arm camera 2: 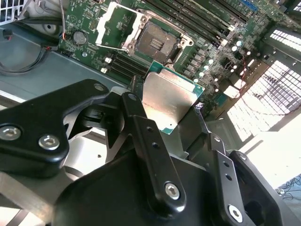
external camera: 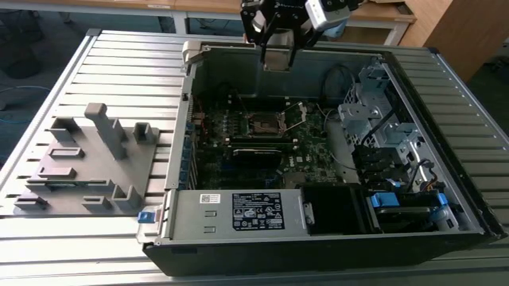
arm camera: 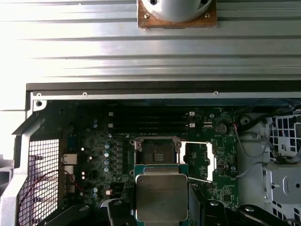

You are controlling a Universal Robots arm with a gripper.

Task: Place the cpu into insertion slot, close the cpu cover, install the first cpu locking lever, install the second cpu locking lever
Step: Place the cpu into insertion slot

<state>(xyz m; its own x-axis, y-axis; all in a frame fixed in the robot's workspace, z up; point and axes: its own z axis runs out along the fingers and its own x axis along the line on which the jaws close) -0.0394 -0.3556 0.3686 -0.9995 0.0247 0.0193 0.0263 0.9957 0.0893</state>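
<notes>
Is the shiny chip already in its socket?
No, the claw holds the cpu in the air, and the insertion slot sits empty.

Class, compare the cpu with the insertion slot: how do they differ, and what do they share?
The cpu is held in the gripper, off the motherboard; the insertion slot sits on that board, empty. The cpu's top is plain silvery metal; the insertion slot's centre is dark. Both are square.

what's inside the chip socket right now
Nothing: the socket shows a bare dark centre, its cover swung open beside it. The chip sits in the gripper, above the board, and in the first wrist view hides one socket edge.
</notes>
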